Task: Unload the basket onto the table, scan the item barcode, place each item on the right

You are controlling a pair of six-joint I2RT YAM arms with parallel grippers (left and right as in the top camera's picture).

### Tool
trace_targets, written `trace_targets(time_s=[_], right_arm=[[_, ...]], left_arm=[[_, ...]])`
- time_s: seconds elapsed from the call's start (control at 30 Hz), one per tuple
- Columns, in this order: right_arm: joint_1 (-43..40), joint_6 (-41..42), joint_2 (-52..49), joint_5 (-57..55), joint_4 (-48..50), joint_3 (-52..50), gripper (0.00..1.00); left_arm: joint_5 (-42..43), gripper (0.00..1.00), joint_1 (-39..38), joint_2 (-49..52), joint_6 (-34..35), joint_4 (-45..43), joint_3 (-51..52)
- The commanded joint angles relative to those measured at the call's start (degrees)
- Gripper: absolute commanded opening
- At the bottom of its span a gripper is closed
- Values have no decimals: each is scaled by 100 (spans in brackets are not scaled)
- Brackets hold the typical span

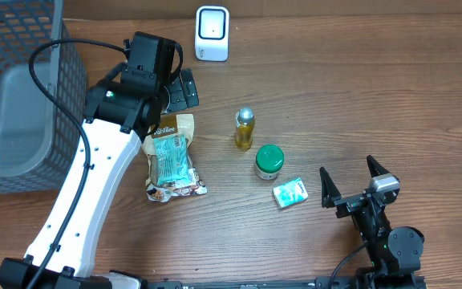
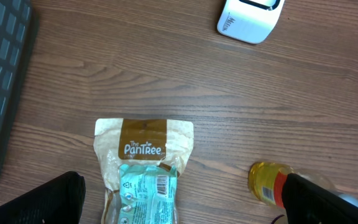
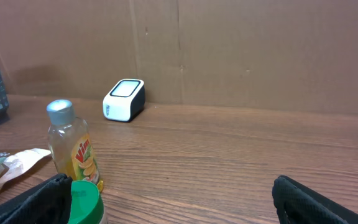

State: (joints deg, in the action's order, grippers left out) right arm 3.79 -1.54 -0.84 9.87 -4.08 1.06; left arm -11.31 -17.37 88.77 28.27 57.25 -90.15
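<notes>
your left gripper (image 2: 180, 186) hangs open and empty high above the snack pouch (image 2: 143, 146), which lies flat on the table (image 1: 335, 88); your right gripper (image 1: 347, 172) is open too. the pouch looks light, soft and crinkly, so pinch the sealed top edge, clear of the barcode (image 2: 160, 184).

a white, rounded-square barcode scanner (image 1: 212, 33) sits farthest back, its window facing up. nearer, a flat tan paper snack pouch (image 1: 171, 156) with a brown "the pantree" label lies with its teal panel and barcode facing up. to its right stands a small yellow bottle with a silver cap (image 1: 245, 128). just in front of that are a green-lidded jar (image 1: 269, 160), upright, and a small teal packet (image 1: 290, 193), lying flat.
</notes>
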Motion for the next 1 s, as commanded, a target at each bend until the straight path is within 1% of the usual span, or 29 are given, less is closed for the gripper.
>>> trace_targets(time_s=[0.0, 0.87, 0.97], right_arm=[[26, -24, 68, -15, 31, -61, 100], [26, -24, 68, -20, 83, -61, 100], [33, -20, 68, 181, 52, -61, 100]], left_arm=[[42, 99, 9, -26, -107, -9, -66], [42, 100, 9, -26, -107, -9, -66], [42, 99, 9, -26, -107, -9, -66]])
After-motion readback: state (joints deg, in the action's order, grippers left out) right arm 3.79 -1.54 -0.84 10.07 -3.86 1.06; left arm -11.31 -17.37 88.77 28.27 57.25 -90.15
